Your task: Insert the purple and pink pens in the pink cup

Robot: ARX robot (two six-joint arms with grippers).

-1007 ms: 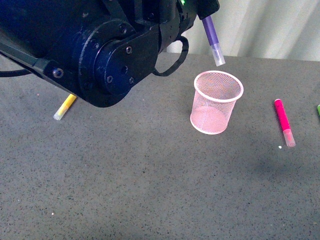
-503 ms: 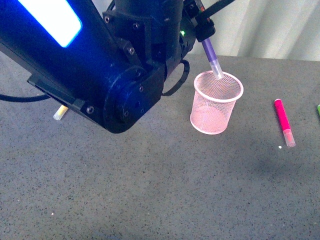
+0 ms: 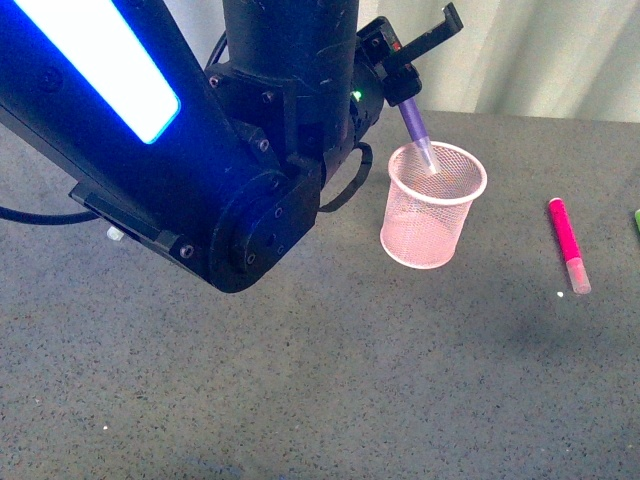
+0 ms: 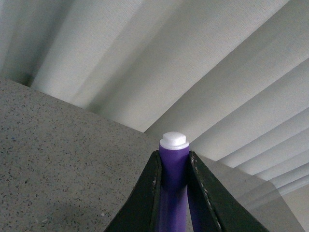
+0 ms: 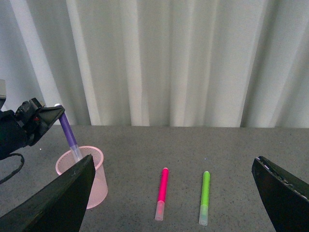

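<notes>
My left gripper (image 3: 405, 85) is shut on the purple pen (image 3: 416, 130), held tilted with its clear cap dipping inside the rim of the pink cup (image 3: 433, 205). In the left wrist view the purple pen (image 4: 174, 169) sits clamped between the two dark fingers (image 4: 150, 193). The pink pen (image 3: 568, 243) lies flat on the grey table to the right of the cup. From the right wrist view I see the purple pen (image 5: 68, 134) entering the pink cup (image 5: 99, 181), and the pink pen (image 5: 162, 192) on the table. My right gripper (image 5: 176, 203) hangs open above the table, nothing between its fingers.
A green pen (image 5: 204, 195) lies beside the pink pen, on its far side from the cup. A small pale end (image 3: 115, 233) of something shows past my left arm, which fills the left half of the front view. White curtains (image 5: 169, 58) hang behind the table.
My left gripper has come down with the purple pen: its cap was above the cup's rim, and now it is inside the cup. The pink pen has not moved.
</notes>
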